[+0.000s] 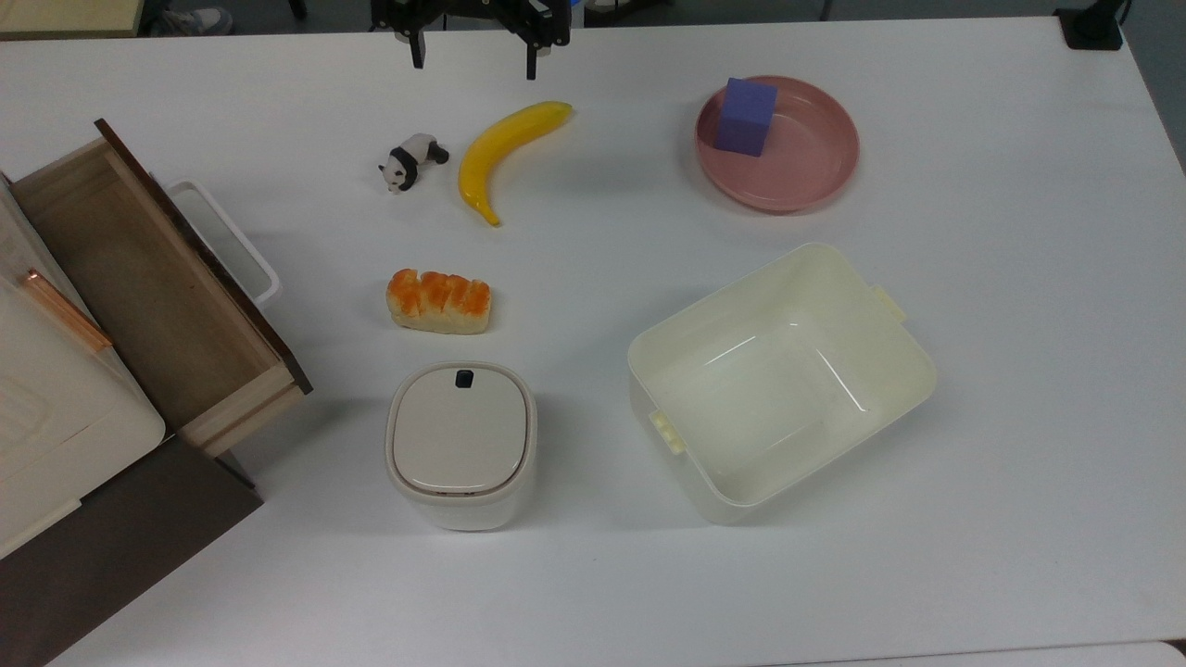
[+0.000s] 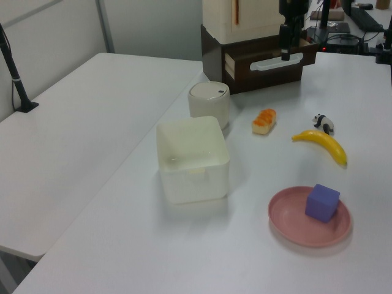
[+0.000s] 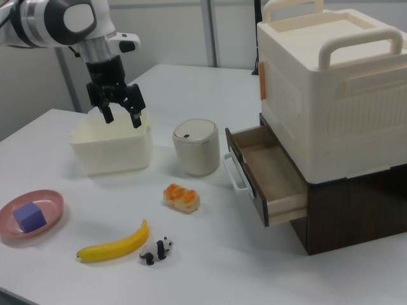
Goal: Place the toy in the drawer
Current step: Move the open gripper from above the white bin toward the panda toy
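The toy, a tiny black-and-white panda (image 1: 412, 159) (image 2: 323, 122) (image 3: 156, 250), stands on the white table just to the top view's left of a yellow banana (image 1: 505, 153). The drawer (image 1: 139, 287) (image 2: 269, 61) (image 3: 267, 168) is pulled out of the dark brown cabinet at the top view's left, and its light-wood inside is bare. My gripper (image 1: 474, 57) (image 3: 122, 117) (image 2: 285, 54) hangs open in the air near the table's far edge in the top view, beyond the panda and banana. Nothing sits between its fingers.
An orange-topped bread loaf (image 1: 438, 300) lies between the panda and a small white lidded bin (image 1: 460, 443). A cream tub (image 1: 780, 378) stands at the top view's middle right. A pink plate (image 1: 806, 167) carries a purple cube (image 1: 747, 115). The drawer's white handle (image 1: 232, 243) juts toward the table.
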Motion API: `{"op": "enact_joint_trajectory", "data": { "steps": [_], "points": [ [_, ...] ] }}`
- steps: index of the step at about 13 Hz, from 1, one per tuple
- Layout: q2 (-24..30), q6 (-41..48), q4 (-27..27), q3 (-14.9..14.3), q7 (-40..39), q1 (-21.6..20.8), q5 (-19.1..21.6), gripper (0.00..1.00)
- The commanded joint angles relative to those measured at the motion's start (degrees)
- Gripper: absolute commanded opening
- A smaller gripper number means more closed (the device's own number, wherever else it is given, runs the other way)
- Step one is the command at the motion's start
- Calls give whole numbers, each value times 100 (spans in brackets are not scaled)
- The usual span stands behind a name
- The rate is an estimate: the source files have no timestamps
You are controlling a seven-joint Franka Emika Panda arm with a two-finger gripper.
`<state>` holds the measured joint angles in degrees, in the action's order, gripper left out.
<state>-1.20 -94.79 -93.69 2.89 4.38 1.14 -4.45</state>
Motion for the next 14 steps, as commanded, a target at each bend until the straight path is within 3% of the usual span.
{"op": "enact_joint_trajectory", "data": {
  "steps": [1,10,14],
  "points": [
    [32,93,-141,-34,-368,-96,111,100],
    [32,-724,-1387,-87,-377,0,40,100],
    [59,-804,-1923,-105,-307,771,32,100]
  ]
}}
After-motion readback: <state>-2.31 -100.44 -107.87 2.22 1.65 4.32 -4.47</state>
